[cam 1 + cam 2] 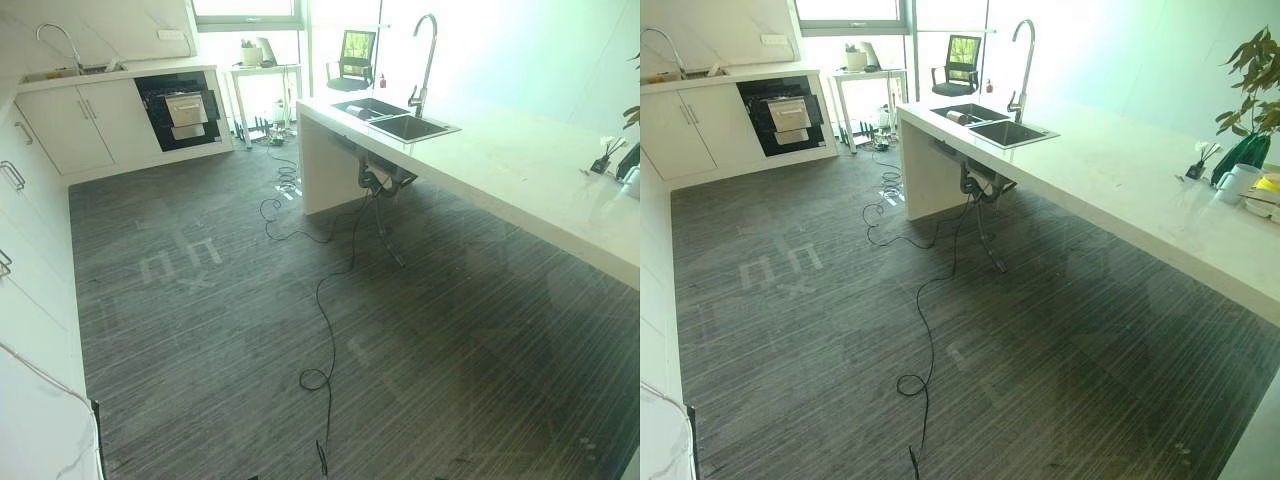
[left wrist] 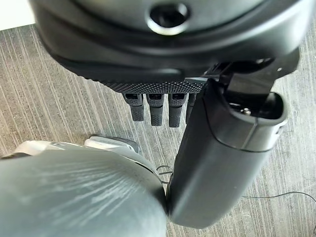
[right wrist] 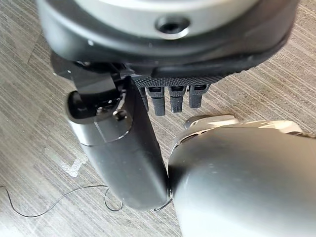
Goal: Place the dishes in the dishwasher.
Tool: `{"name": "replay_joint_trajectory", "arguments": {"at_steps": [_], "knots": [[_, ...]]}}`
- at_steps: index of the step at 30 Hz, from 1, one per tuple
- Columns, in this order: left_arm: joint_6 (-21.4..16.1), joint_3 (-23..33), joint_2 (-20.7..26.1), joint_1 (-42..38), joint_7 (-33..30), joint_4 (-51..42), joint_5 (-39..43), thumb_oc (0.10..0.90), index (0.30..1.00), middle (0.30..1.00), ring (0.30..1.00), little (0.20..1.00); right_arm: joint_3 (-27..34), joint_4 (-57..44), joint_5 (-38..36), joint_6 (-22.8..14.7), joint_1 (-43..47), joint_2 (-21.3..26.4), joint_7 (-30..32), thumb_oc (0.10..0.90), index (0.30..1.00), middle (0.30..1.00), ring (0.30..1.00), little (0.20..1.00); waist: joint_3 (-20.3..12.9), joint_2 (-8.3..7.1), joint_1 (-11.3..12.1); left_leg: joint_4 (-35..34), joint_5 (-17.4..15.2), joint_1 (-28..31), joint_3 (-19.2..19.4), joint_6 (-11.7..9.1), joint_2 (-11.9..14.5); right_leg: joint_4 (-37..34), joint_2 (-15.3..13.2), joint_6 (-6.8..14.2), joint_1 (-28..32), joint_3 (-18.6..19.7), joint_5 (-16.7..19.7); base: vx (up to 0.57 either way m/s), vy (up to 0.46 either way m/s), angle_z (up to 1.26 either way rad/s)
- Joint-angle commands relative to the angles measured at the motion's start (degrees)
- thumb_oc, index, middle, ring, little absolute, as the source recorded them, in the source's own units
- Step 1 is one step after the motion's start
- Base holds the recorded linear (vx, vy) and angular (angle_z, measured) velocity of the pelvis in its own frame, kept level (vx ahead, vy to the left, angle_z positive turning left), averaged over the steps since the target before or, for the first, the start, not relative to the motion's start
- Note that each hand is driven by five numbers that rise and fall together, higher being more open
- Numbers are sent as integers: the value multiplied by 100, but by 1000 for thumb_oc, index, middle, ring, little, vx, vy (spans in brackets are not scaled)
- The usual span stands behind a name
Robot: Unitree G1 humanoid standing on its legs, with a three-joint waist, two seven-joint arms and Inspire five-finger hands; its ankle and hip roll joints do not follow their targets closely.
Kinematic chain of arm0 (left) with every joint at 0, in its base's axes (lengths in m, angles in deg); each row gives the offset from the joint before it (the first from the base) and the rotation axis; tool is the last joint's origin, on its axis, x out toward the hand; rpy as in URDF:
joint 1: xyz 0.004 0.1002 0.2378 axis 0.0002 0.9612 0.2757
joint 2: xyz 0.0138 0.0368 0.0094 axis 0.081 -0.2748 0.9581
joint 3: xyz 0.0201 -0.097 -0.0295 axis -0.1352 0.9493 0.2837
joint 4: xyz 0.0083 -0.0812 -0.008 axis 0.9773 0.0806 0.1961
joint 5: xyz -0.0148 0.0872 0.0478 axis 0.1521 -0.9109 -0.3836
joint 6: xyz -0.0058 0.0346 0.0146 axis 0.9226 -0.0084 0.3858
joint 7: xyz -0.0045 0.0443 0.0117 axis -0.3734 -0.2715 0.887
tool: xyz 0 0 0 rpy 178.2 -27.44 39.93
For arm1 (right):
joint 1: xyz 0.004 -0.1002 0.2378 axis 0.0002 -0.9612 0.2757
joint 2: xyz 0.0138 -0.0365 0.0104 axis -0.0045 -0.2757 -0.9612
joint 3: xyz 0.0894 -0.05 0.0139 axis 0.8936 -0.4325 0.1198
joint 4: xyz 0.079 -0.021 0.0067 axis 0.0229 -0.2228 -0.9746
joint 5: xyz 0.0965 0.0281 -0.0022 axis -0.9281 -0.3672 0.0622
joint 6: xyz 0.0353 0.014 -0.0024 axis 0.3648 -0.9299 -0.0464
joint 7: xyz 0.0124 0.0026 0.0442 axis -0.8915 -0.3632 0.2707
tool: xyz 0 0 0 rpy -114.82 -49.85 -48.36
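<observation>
Dishwasher (image 1: 180, 108), dark-fronted, built into the white cabinets (image 1: 85, 125) against the far wall, well apart from me across the grey striped floor (image 1: 230, 330); its door appears partly lowered, with silver inner parts showing. A second sink and tap (image 1: 60, 45) sit on the cabinet top to its left. To my right runs a long white worktop (image 1: 1120, 180) with a double sink (image 1: 990, 122) and a tall curved tap (image 1: 1023, 60) at its far end. Near the close end of the worktop stand a green plant (image 1: 1252, 80), a white cup (image 1: 1237, 183) and a small dark holder (image 1: 1196, 168); whether any dishes lie beside them I cannot tell. A black office chair (image 1: 960, 65) and a small table (image 1: 865, 75) stand by the window beyond. My left hand (image 2: 163, 106) hangs over the floor, fingers straight and relaxed, thumb extended, holding nothing. My right hand (image 3: 168, 98) hangs likewise, fingers loose and empty.
</observation>
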Motion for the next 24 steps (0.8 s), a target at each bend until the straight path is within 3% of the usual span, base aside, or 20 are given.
{"name": "replay_joint_trajectory", "arguments": {"at_steps": [1,17,21,22,24], "knots": [[-204,92,-64,-82,203,52,52,800,900,900,900,900,-91,286,32,41,-57,80,-150,800,900,900,900,900,121,114,-32,-41,-637,314,310,-461,360,-286,-81,491,255,-257,-154,0,0,0],[-190,215,-47,-54,187,114,172,800,900,900,900,900,-76,299,-44,50,-80,79,-242,800,900,900,900,900,168,121,-22,-41,-592,297,302,-513,401,-286,-36,460,237,-292,-173,-9,-13,0],[-475,240,-23,-149,263,-153,479,800,900,900,900,900,-35,38,-384,-334,-9,128,-336,800,900,900,900,900,197,148,-47,-41,-587,304,296,-522,417,-286,-26,448,251,-271,-174,43,-30,0],[-971,188,79,-160,30,-741,248,800,900,900,900,900,-235,-664,-39,-764,8,210,-308,800,900,900,900,900,251,151,-63,-41,-561,287,282,-526,423,-286,-12,431,235,-245,-166,15,-67,3],[-1071,150,211,-102,-93,-1637,205,800,900,900,900,900,-439,-1574,-2,-885,-75,357,-202,800,900,900,900,900,297,134,-45,-41,-532,254,265,-530,432,-286,-8,422,212,-267,-148,1,-86,3]]}}
